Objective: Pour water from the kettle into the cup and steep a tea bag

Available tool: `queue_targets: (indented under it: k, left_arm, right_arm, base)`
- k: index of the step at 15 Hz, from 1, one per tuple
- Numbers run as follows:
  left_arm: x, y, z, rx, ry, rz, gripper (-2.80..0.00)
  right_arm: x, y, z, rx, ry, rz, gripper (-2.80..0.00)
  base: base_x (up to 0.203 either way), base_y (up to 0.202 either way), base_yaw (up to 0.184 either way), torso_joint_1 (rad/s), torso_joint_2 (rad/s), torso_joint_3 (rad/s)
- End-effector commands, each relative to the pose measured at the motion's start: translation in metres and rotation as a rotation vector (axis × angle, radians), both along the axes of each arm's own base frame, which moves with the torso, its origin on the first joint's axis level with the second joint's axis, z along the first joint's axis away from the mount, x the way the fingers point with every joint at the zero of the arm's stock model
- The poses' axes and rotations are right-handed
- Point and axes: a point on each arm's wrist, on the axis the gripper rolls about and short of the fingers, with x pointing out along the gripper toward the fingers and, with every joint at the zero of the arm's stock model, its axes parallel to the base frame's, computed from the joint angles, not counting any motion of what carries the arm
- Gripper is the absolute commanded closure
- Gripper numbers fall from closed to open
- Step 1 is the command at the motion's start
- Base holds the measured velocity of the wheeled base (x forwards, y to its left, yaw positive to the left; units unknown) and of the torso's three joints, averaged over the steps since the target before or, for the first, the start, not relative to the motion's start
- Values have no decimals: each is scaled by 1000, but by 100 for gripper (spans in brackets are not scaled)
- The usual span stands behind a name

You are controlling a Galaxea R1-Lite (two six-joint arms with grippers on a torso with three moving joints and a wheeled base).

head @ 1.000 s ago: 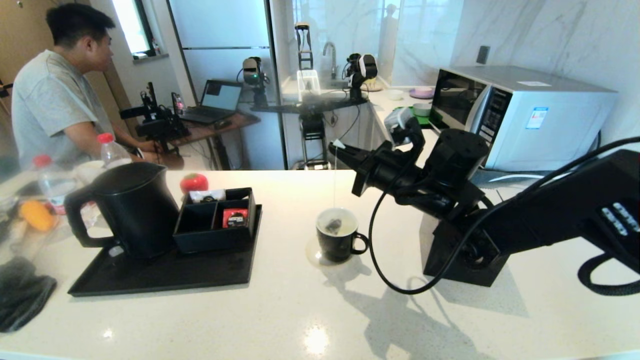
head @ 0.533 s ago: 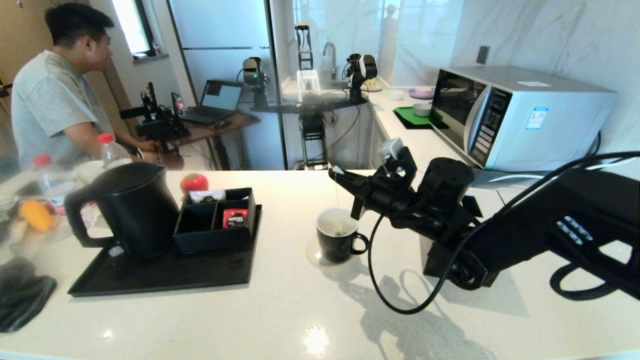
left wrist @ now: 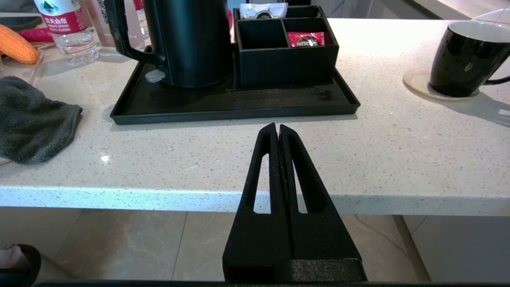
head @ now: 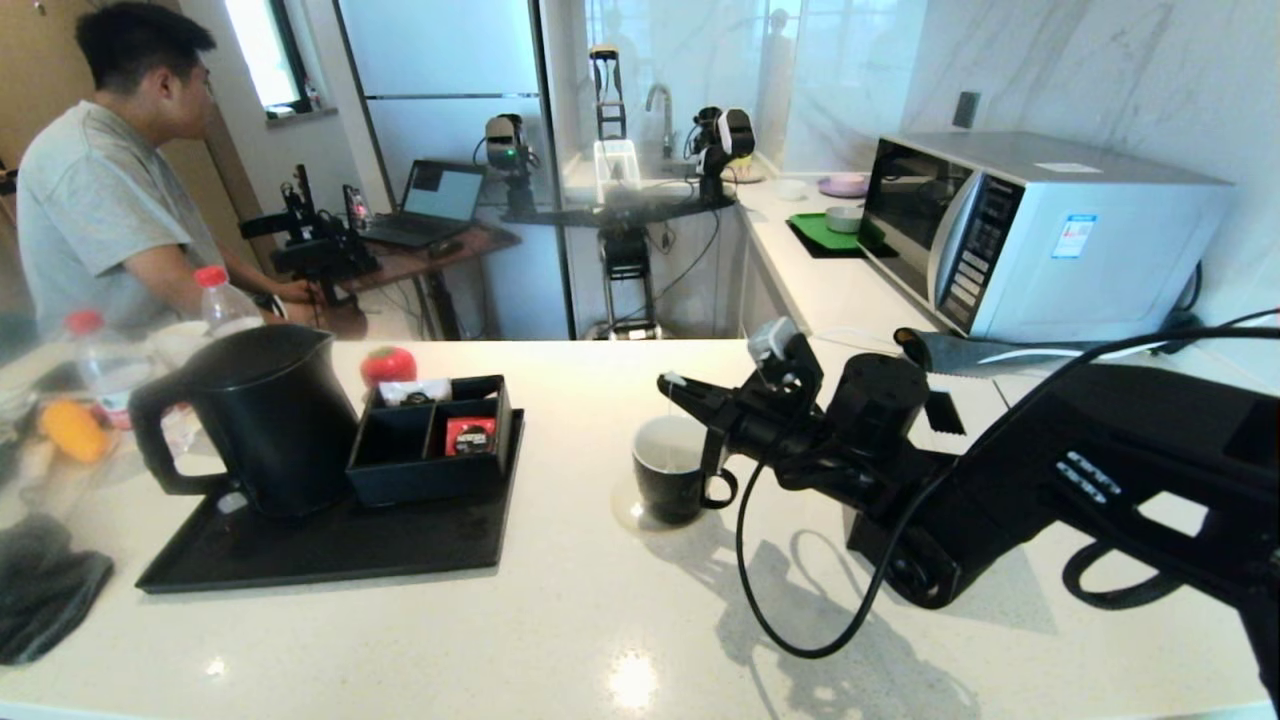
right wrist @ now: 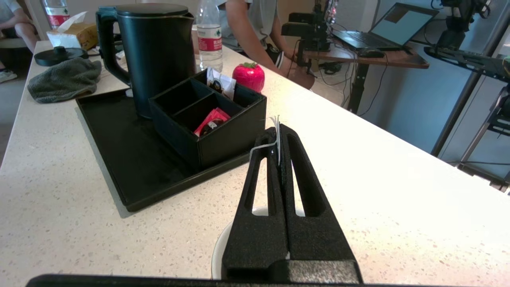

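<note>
Reaching over the cup (head: 672, 478), the right gripper (head: 668, 384) hangs just above its rim in the head view; the kettle (head: 262, 415) stands on the tray (head: 300, 555). The left wrist view shows the left gripper (left wrist: 277, 129) clenched, holding nothing, off the counter's edge. The right wrist view shows the fingers pinching the tea bag's string (right wrist: 275, 137).

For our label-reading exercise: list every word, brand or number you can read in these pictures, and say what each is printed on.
"NESCAFE" – red sachet in the box, just legible.
"SPRING" – red label of the water bottle; the Chinese characters above it are too blurred to read.
Blue sticker on the microwave: too small to read.
White packet in the box: print unreadable.
</note>
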Motion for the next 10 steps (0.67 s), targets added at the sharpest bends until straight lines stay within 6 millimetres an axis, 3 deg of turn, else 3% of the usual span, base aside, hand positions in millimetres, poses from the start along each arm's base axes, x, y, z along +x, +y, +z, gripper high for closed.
queue_targets:
  k: [1,7,10]
  left_arm:
    - [0,0,0,-1,-1,0,0]
    - [0,0,0,-1,-1,0,0]
    - [0,0,0,-1,-1,1,0]
  right_arm:
    - [0,-1,13,22,-37,2,0]
    - [-5,-11,69,62,-102,-16,0]
    - [-5,-12,80,52,-93,-30,0]
  base:
    - [0,0,0,0,0,0]
    - [0,0,0,0,0,0]
    - [0,0,0,0,0,0]
